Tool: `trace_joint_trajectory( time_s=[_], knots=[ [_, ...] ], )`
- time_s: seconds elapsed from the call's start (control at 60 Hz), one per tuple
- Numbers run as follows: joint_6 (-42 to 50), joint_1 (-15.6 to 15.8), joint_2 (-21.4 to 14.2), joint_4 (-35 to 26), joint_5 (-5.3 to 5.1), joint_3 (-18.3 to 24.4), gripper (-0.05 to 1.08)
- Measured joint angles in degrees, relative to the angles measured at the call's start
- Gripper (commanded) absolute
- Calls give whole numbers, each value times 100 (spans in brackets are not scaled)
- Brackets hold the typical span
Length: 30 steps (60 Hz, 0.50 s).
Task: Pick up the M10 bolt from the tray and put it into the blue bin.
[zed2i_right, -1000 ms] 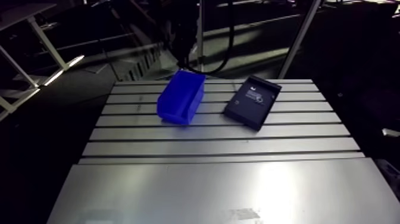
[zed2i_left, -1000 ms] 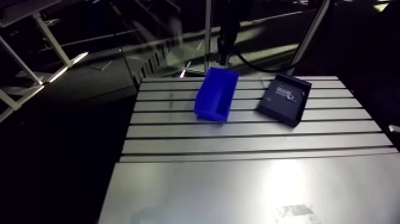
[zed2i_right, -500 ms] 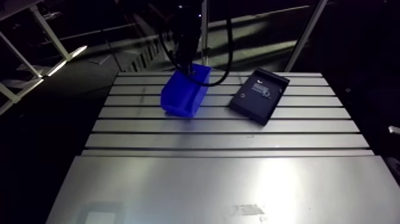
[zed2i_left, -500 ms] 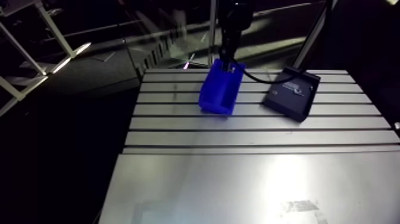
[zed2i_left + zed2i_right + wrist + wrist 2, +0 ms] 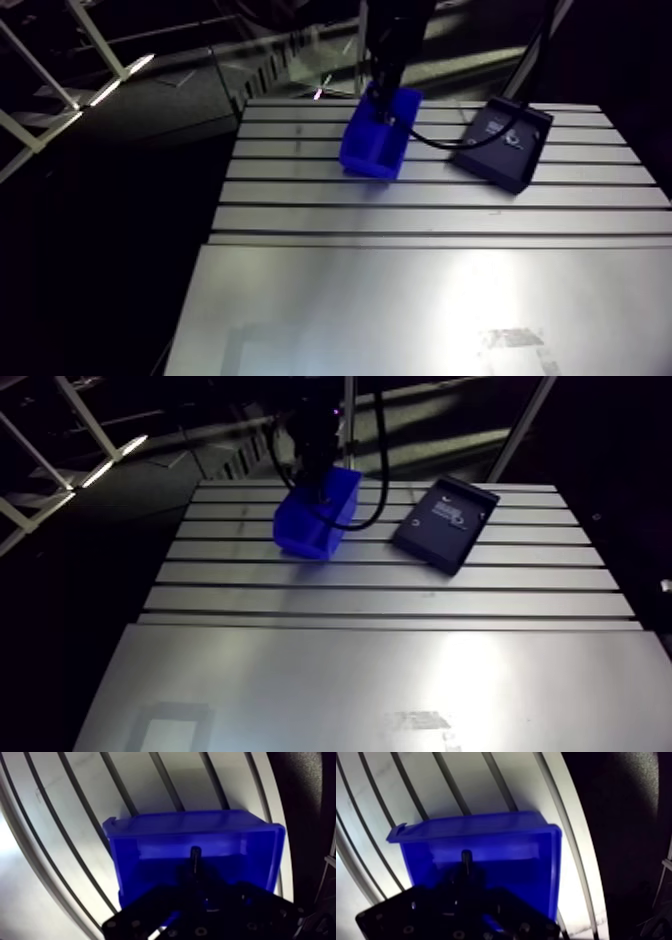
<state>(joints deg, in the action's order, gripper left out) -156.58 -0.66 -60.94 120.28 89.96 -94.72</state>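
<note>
The blue bin [image 5: 372, 152] stands on the slotted table at the far middle, with its open top up. My gripper [image 5: 196, 883] reaches down into the bin from above. In the wrist view a dark M10 bolt [image 5: 194, 856] sticks out from between the fingers, over the bin's blue floor [image 5: 165, 859]. The gripper is shut on the bolt. The black tray [image 5: 503, 142] lies to the right of the bin, apart from it; what lies in it is too dim to make out.
The aluminium table [image 5: 420, 290] has long slots across its far half and a smooth plate nearer the camera. Its left edge drops off into the dark beside the bin. A black cable [image 5: 450, 142] runs from the wrist toward the tray.
The gripper has come down from above the bin's far rim into the bin. The camera has shifted with the arm; bin and tray stay where they were.
</note>
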Motion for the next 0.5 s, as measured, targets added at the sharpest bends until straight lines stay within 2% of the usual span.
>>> trace_joint_trajectory(
  time_s=[0.25, 0.5],
  knots=[
    [40, 23, 115, 152, 19, -95, 106],
    [99, 35, 243, 294, 202, -115, 106]
  ],
)
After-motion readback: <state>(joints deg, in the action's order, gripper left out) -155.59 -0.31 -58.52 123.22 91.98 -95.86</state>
